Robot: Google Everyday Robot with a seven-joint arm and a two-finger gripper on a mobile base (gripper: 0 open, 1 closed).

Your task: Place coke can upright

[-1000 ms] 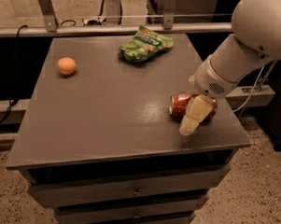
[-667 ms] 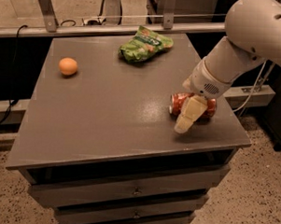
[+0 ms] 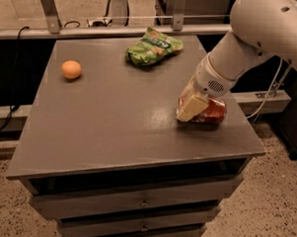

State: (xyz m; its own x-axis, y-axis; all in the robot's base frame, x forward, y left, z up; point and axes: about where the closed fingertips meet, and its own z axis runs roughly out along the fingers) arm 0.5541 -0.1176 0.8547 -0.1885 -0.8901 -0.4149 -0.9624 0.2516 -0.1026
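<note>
The red coke can (image 3: 213, 111) lies on its side on the grey table top (image 3: 114, 119), near the right edge. My gripper (image 3: 192, 105) is down at the can's left end, with its pale yellow finger (image 3: 191, 107) in front of the can and covering that end. The white arm (image 3: 251, 36) reaches in from the upper right. The can's top and tab are hidden.
A green crinkled snack bag (image 3: 152, 46) lies at the back middle of the table. A small orange fruit (image 3: 71, 69) sits at the back left. Drawers (image 3: 135, 204) are below the table top. A metal rail (image 3: 113, 30) runs behind the table.
My gripper has shifted slightly left and back along the can, now covering its left end. The can, bag and fruit have stayed in place.
</note>
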